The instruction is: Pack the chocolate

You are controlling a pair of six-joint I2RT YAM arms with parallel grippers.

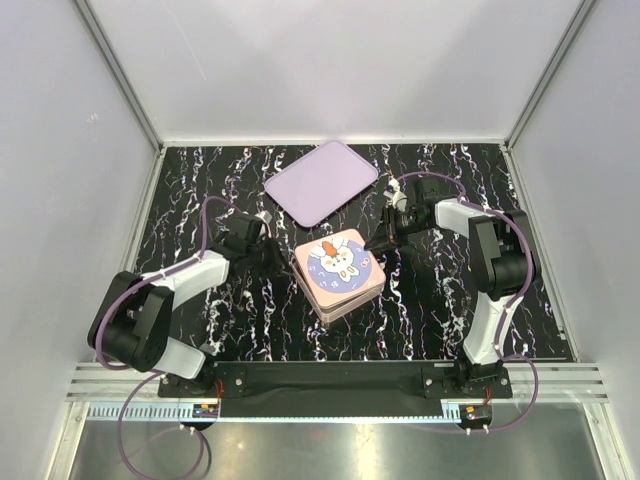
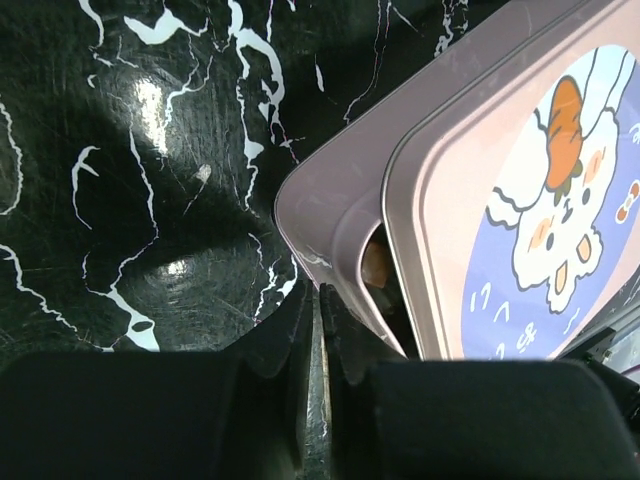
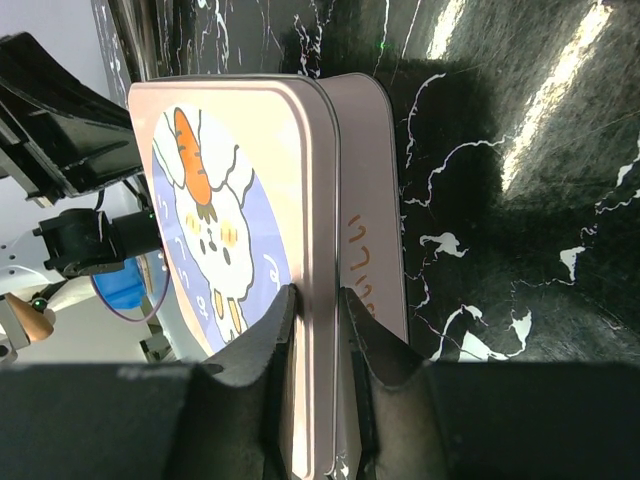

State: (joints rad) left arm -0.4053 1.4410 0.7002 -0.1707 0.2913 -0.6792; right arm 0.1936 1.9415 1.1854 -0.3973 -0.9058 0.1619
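Note:
A pink square box (image 1: 343, 306) sits mid-table with the bunny lid (image 1: 341, 262) lying over it. In the left wrist view the lid (image 2: 520, 200) sits skewed and slightly raised on the box (image 2: 320, 190). A gap at the corner shows one light brown chocolate (image 2: 377, 265) inside; the other pieces are hidden. My right gripper (image 1: 380, 243) is shut on the lid's right edge (image 3: 318, 292), beside the box wall (image 3: 365, 200). My left gripper (image 1: 275, 262) is shut on the box's left corner.
A flat lavender tray (image 1: 320, 180) lies behind the box, tilted toward the back centre. The black marbled table (image 1: 200, 190) is bounded by white walls on three sides and a metal rail at the near edge.

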